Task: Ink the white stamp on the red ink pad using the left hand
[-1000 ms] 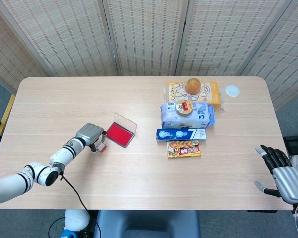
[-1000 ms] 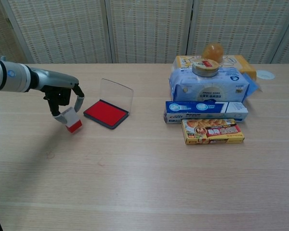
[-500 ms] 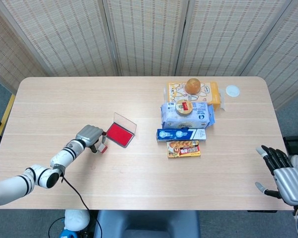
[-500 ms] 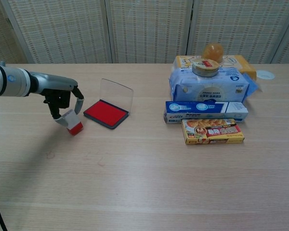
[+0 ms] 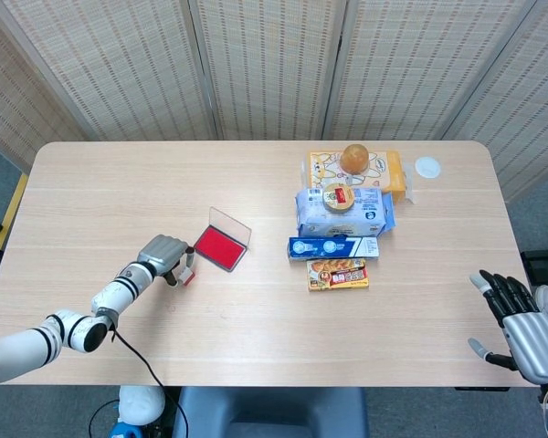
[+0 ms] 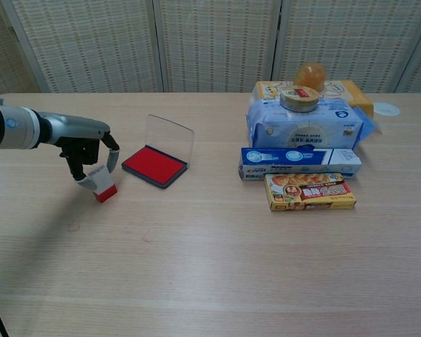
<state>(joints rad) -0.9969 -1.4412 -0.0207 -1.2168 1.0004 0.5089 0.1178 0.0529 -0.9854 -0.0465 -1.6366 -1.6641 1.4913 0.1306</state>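
Note:
The white stamp [image 6: 99, 182] with a red base tilts at the table surface, left of the red ink pad [image 6: 154, 165]. My left hand [image 6: 84, 147] grips the stamp from above, fingers curled round its white body. In the head view the left hand [image 5: 163, 254] covers only part of the stamp [image 5: 186, 273], which sits just left of the open ink pad [image 5: 221, 247] and its clear raised lid. My right hand [image 5: 522, 327] hangs past the table's near right corner, fingers spread and holding nothing.
A cluster of goods stands right of centre: a blue tissue pack [image 6: 303, 123], a blue box [image 6: 299, 163], a yellow snack box [image 6: 310, 192], a tin [image 6: 299, 98] and an orange ball [image 6: 309, 74]. A white lid [image 5: 427, 167] lies at the far right.
My left hand has barely shifted with the stamp, which stays about as close to the ink pad as before. The right hand has hardly moved.

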